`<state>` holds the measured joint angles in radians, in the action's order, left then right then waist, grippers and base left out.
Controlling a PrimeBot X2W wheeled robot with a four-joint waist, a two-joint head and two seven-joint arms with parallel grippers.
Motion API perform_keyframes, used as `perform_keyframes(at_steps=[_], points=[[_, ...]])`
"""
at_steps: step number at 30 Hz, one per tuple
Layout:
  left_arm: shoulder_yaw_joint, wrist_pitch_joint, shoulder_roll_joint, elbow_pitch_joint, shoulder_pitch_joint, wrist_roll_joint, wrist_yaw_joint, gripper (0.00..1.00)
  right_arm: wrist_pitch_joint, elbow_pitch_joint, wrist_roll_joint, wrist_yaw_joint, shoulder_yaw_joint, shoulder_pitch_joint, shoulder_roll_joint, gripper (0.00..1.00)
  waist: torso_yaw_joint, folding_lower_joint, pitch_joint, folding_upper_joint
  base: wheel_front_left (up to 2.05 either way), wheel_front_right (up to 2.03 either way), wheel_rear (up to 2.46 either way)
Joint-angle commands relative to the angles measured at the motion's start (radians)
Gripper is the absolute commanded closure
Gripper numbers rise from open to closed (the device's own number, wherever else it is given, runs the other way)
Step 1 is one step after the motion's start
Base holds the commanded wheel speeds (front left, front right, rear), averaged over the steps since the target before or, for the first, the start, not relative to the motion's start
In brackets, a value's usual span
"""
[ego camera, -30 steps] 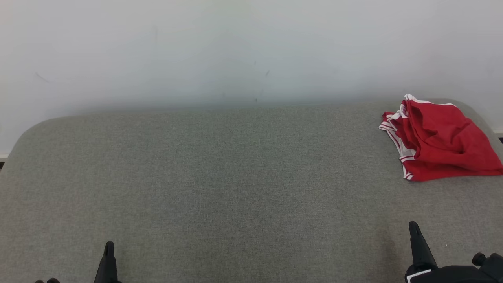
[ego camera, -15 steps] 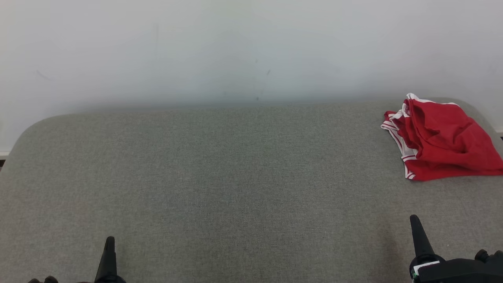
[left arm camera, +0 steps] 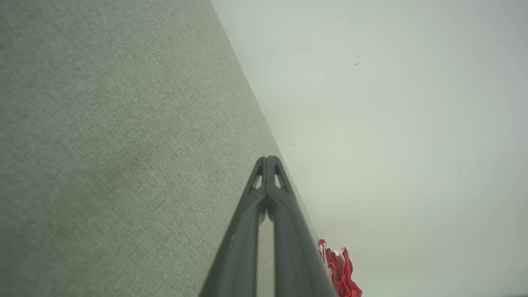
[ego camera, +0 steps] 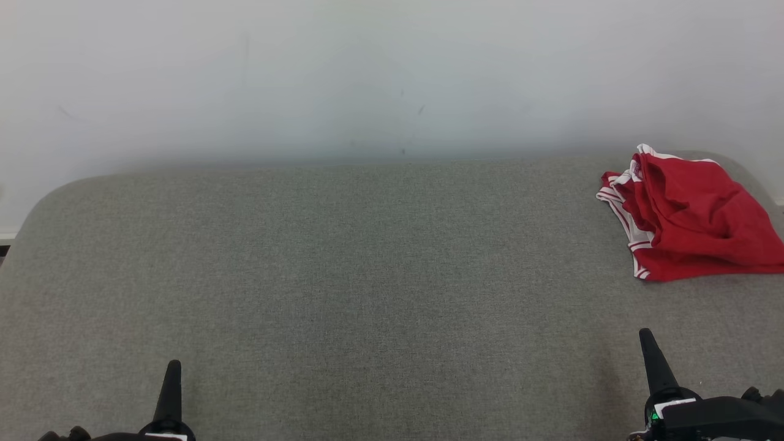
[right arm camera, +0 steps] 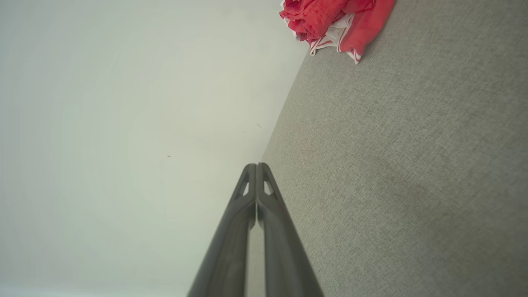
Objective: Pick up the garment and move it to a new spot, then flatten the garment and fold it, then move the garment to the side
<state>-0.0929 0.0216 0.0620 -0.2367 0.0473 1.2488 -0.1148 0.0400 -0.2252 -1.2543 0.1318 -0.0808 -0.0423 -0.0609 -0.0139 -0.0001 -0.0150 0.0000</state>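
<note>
Garment: one, red with white striped trim, lying crumpled in a loose heap at the far right corner of the grey fabric-covered table, its right side running out of the head view. No gripper touches it.

There is one table, with rounded far corners, and one pale wall rising behind its far edge.

Two grippers are present. The left gripper stands over the table's near left part, well apart from the garment, and the right gripper stands over the table's near right part, nearer the garment's corner but still clear of it. Each points toward the table's far edge. In the left wrist view the two dark fingers meet at their tips with nothing between them, so the jaws are clenched on nothing. The right wrist view shows the same for the right gripper: tips pressed together, empty, with the garment at the table's far edge up ahead.

Against the picture of a second ago, the whole head view has shifted a little, the marks on the wall moving with it, so the camera has moved. The garment keeps its shape and its place at the table's corner. Both grippers reach somewhat higher up the head view than before, by more than that shift, and more of their bodies shows at the bottom. Their jaws stay clenched.
</note>
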Motion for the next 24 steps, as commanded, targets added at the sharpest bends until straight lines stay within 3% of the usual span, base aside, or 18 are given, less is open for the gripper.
perform_keyframes(at_steps=[1,24], points=[[-0.004,0.007,-0.001,0.004,0.021,0.031,-0.006,1.00,0.006,0.005,-0.027,-0.001,-0.006,-0.018,0.002,1.00,0.001,0.0001,0.001,0.0000,0.00,0.00,0.00],[-0.015,0.059,-0.008,-0.004,0.048,0.227,-0.013,1.00,0.048,-0.009,-0.222,-0.002,-0.023,-0.048,0.007,1.00,0.008,0.0001,0.010,0.0000,0.00,0.00,0.00]])
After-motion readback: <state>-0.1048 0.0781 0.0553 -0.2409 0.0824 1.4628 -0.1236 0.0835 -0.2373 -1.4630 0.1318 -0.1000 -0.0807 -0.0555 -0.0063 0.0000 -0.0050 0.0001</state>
